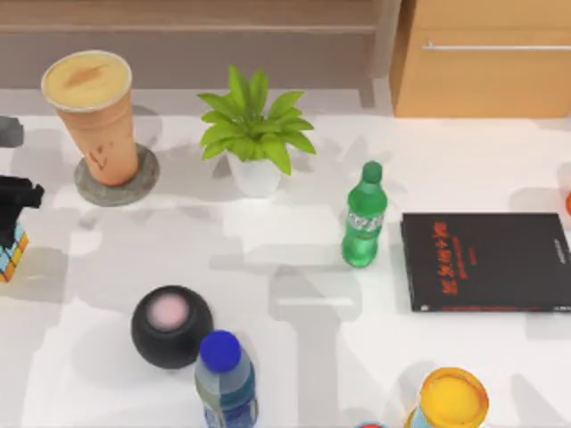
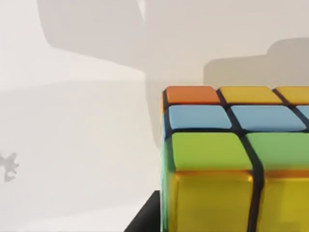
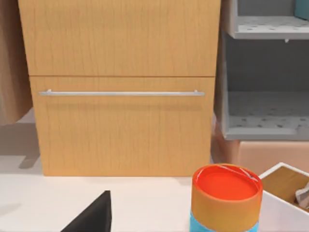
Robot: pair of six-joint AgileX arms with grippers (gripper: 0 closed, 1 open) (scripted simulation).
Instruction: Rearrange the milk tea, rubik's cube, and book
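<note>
The black book [image 1: 486, 261] is lying flat at the table's right. The milk tea [image 1: 92, 114], full to its creamy top, is standing on a grey coaster [image 1: 117, 177] at back left. The left gripper [image 1: 16, 198] is sitting over the rubik's cube [image 1: 11, 251] at the left edge; whether it is gripping, I cannot tell.

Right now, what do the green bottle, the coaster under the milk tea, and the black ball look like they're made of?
The green bottle looks like clear tinted plastic: light passes through it and it glints. The coaster under the milk tea looks like matte stone or concrete, grey and speckled, though that is uncertain. The black ball has a dull, smooth shell, perhaps plastic or rubber, with a pale pink patch on top.
</note>
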